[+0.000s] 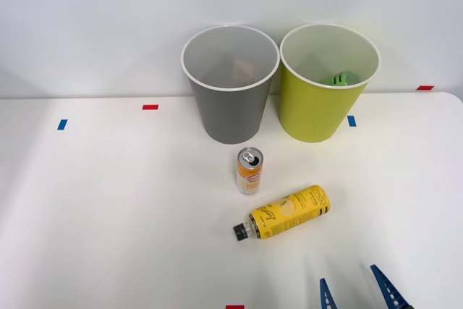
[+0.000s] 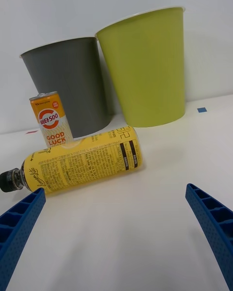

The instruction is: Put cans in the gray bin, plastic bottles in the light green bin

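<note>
A small orange-and-white can [image 1: 249,171] [image 2: 50,121] stands upright in front of the gray bin [image 1: 230,86] [image 2: 73,80]. Just nearer to me, a yellow-labelled plastic bottle [image 1: 286,212] [image 2: 80,161] lies on its side, black cap pointing left. The light green bin [image 1: 327,85] [image 2: 148,65] stands to the right of the gray one, with a green bottle [image 1: 341,79] inside it. My right gripper [image 1: 356,293] [image 2: 116,228] is open at the table's near edge, a short way in front of the yellow bottle, with nothing between its blue fingers.
Red tape marks [image 1: 150,107] and blue tape marks [image 1: 61,124] dot the white table [image 1: 108,208]. A white wall rises right behind both bins. Something brownish lies at the bottom of the gray bin.
</note>
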